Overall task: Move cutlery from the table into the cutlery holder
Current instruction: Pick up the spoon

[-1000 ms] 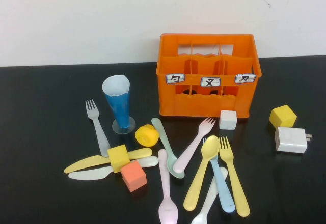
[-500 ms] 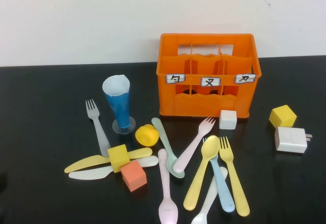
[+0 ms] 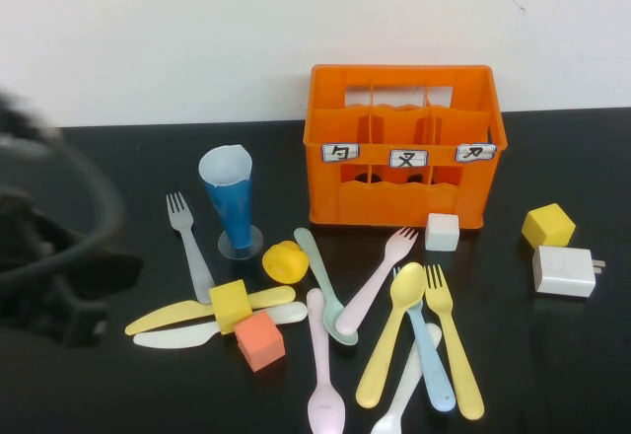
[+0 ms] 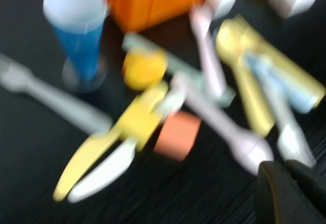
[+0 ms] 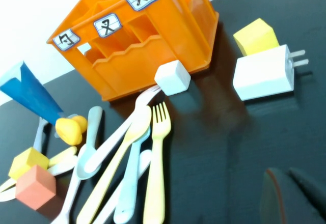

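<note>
holder: orange holder (image 3: 404,148) stood at the back of the table (image 3: 89,158), compartments apparently empty, no cutlery in it yet.
cutlery: all flat on the table in front of the holder. White fork (image 3: 189,242) and the yellow knife (image 3: 173,316) / white knife (image 3: 187,333) pair lay far to the holder's front-left; pink spoon (image 3: 321,365), mint spoon (image 3: 323,286), pink fork (image 3: 375,278), yellow spoon (image 3: 389,340) and yellow fork (image 3: 452,350) fanned out straight in front of it.
left gripper: blurred dark mass (image 3: 59,286) at the table edge far front-left of the holder, beside the knives. Can't tell its opening; nothing seen held.
right gripper: only a dark tip (image 5: 293,196) in its wrist view, out of the high view. Opening not readable.
key relation: white fork and the knife pair lay toward the holder from the left gripper, so left arm was nearer. Fork's long axis ran roughly front-to-back; the knives' ran across, toward the gripper.
clutter: yellow cube (image 3: 230,304) sat on the knives, probably blocking a clean pinch there.
</note>
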Available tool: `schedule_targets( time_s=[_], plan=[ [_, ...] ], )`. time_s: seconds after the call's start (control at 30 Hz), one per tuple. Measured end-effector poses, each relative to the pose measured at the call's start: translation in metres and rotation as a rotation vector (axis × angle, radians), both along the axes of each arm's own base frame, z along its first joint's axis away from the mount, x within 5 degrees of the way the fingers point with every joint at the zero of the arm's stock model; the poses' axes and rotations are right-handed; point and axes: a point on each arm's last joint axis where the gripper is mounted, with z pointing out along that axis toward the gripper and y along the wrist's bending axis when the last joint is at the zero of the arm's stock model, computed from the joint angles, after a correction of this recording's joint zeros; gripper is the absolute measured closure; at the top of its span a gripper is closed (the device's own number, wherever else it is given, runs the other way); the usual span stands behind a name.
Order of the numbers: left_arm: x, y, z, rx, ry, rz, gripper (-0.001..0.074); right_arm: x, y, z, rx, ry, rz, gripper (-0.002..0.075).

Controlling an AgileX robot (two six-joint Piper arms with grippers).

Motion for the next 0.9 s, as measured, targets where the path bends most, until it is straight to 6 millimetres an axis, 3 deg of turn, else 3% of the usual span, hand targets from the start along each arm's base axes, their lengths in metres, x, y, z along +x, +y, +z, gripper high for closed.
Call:
schedule_targets(
  time_s=[0.13, 0.33, 0.47, 0.63, 0.9],
  plan=[
    [0.021, -0.017, -0.009, 0.193, 0.09, -0.048, 0.0736, 0.0, 0.0, 0.0, -0.003, -0.001, 0.001, 0.0729],
    [0.041, -0.076, -0.021, 0.293, 0.174, -0.136, 0.0716, 0.0, 0.0, 0.0, -0.006, -0.002, 0.002, 0.0729],
    [0.055, -0.121, -0.043, 0.389, 0.217, -0.23, 0.0584, 0.0, 0.0, 0.0, -0.006, -0.002, 0.002, 0.0729],
    [0.074, -0.174, -0.073, 0.481, 0.254, -0.279, 0.0358, 0.0, 0.0, 0.0, -0.006, -0.002, 0.002, 0.0729],
    [0.116, -0.225, -0.114, 0.519, 0.331, -0.25, 0.0304, 0.0, 0.0, 0.0, -0.006, -0.002, 0.002, 0.0729]
  ],
)
